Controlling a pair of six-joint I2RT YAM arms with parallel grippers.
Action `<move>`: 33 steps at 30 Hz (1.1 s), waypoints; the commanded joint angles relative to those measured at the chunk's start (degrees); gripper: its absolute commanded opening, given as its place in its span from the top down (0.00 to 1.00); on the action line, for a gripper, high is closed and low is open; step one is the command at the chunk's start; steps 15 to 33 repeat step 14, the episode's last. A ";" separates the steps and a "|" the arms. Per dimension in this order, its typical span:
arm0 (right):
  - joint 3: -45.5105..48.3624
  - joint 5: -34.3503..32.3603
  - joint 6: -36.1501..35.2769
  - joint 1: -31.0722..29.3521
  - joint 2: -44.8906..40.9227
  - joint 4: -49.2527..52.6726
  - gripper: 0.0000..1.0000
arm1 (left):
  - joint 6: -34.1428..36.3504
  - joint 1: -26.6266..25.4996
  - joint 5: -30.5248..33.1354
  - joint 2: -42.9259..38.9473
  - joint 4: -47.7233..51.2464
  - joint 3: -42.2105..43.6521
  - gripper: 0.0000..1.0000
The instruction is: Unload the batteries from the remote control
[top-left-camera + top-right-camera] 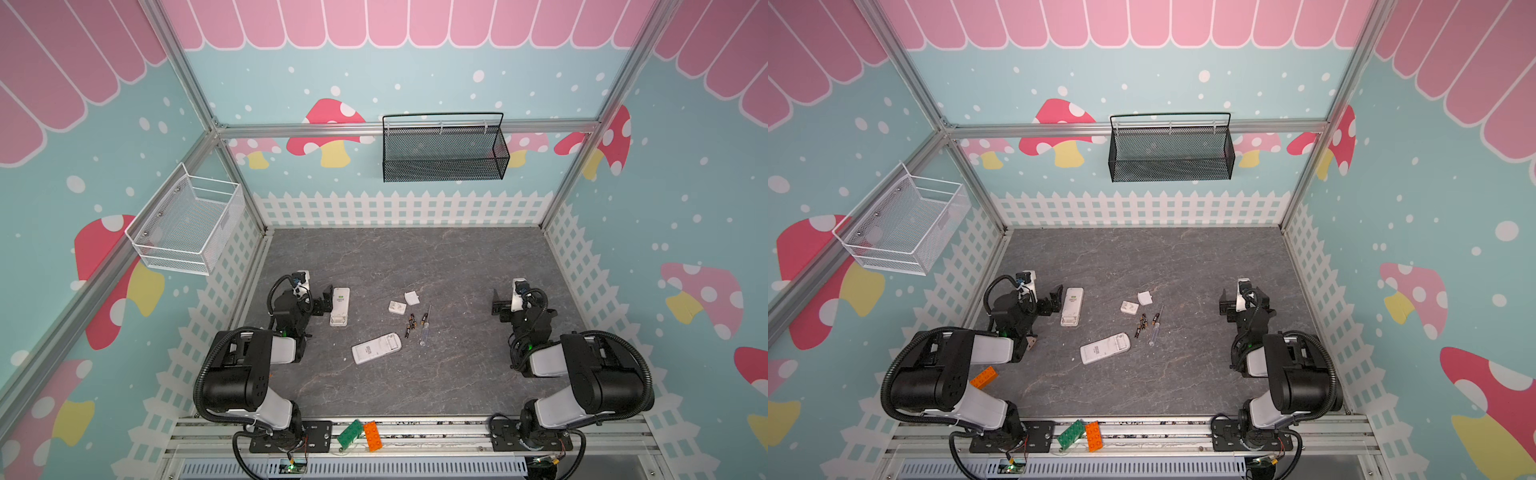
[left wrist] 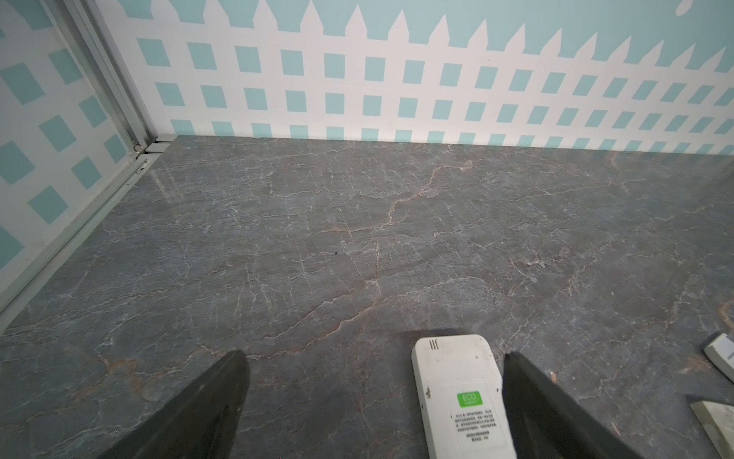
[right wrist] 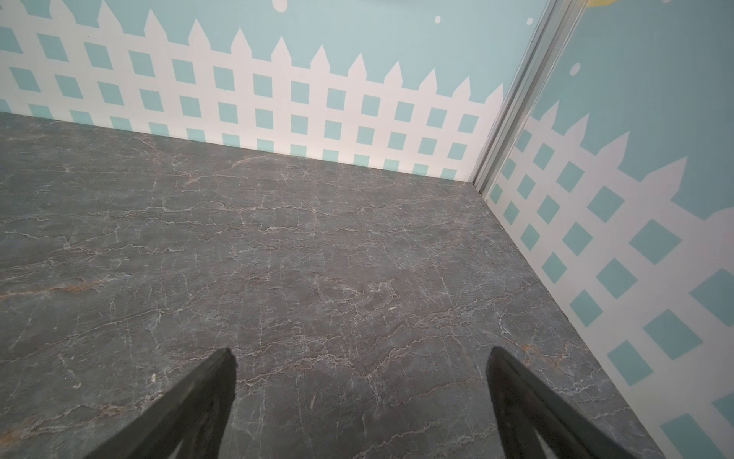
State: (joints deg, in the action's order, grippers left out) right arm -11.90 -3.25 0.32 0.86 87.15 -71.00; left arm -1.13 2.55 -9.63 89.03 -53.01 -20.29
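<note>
Low of centre in a top view the slanted white plastic remote control [image 1: 376, 348] lies back-up, bay seemingly emptied, its slim black-and-gold batteries [image 1: 412, 320] loose just above-right, so farther out left gripper [image 2: 373, 357] and right gripper [image 3: 359, 357] gape released, grasping nothing.

Grey marble-veined floor [image 2: 357, 238] spreads ahead of the left gripper [image 2: 375, 353] to teal walls [image 1: 415, 83] bearing a white picket fence [image 2: 397, 99], mushrooms [image 1: 328, 129] and pink scallops [image 1: 374, 25]. What looks like aluminium framing [image 2: 119, 99] edges the corners. High ahead of the right gripper [image 3: 361, 351] hangs a black mesh basket [image 1: 444, 153]; left of the left gripper, a white wire basket [image 1: 187, 224].
</note>
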 commanded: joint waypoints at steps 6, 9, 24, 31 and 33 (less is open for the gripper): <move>-0.14 0.61 0.11 0.17 -0.21 -2.67 0.01 | -0.63 0.04 0.84 -0.44 -1.75 -0.62 0.00; -0.13 0.61 0.10 0.24 -0.14 -2.70 0.01 | -0.63 0.08 0.93 -0.42 -0.85 -1.04 0.00; 1.29 3.95 -1.29 0.19 -0.65 -4.73 0.01 | -0.46 0.00 1.10 -0.86 -0.07 -1.06 0.00; 1.29 3.95 -1.29 0.19 -0.65 -4.73 0.01 | -0.46 0.00 1.10 -0.86 -0.07 -1.06 0.00; 1.29 3.95 -1.29 0.19 -0.65 -4.73 0.01 | -0.46 0.00 1.10 -0.86 -0.07 -1.06 0.00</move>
